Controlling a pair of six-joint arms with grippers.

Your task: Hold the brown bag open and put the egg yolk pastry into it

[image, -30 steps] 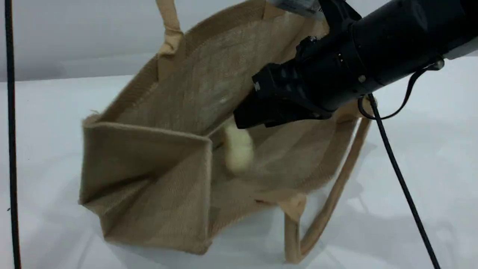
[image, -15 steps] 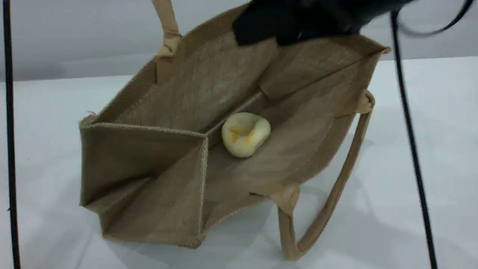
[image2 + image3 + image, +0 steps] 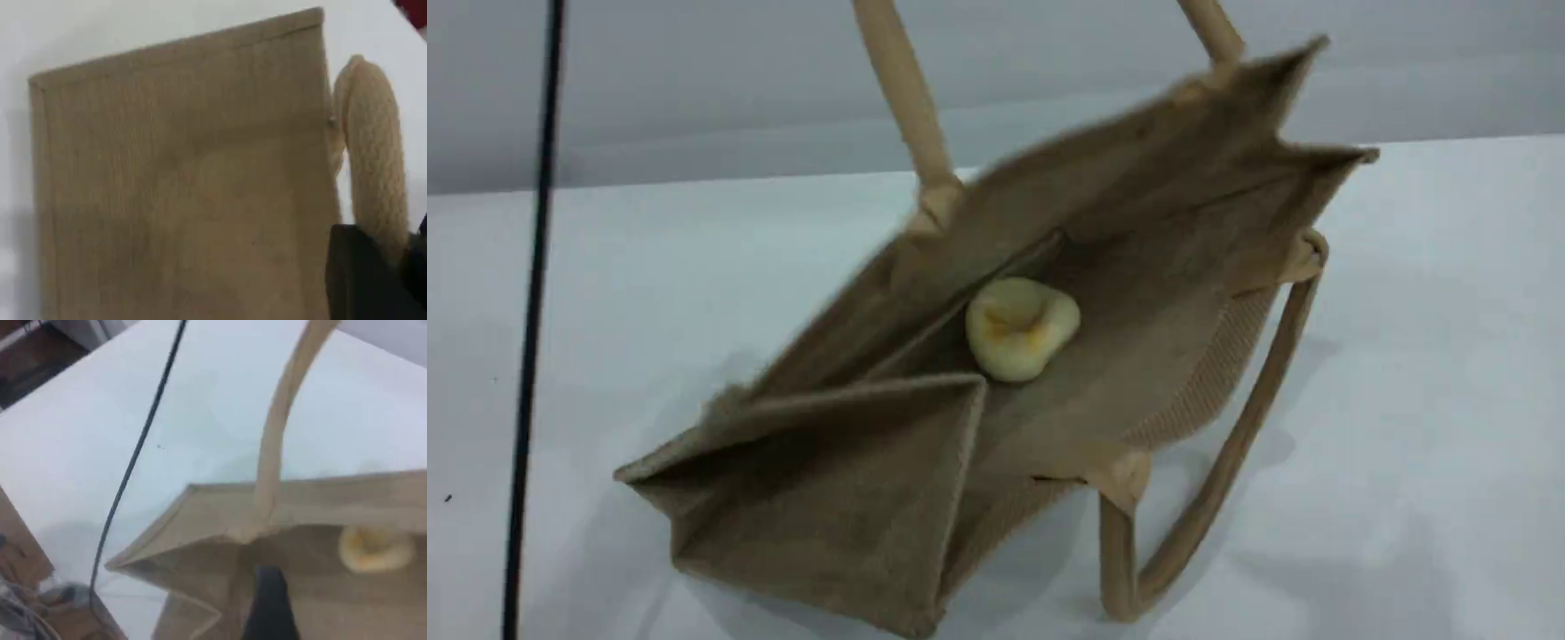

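Observation:
The brown bag (image 3: 845, 480) lies on its side on the white table, mouth toward the camera. Its upper loop handle (image 3: 903, 98) is pulled taut up past the top edge. The egg yolk pastry (image 3: 1021, 325) rests inside on the lower wall, near the bottom fold. No gripper shows in the scene view. In the left wrist view my left gripper (image 3: 377, 267) is shut on the rope handle (image 3: 370, 160) beside the bag's outer face (image 3: 180, 187). The right wrist view looks down from above the bag; my right gripper (image 3: 267, 607) shows one bare dark fingertip, and the pastry (image 3: 373, 549) lies below, apart from it.
The bag's lower handle (image 3: 1209, 498) loops out onto the table at front right. A thin black cable (image 3: 532, 311) hangs down the left side of the scene. The white table (image 3: 1432, 373) runs back to a grey wall.
The right arm has lifted out of the scene view, leaving the pastry lying in the bag. The bag's upper side and handle have swung right and the mouth has narrowed.

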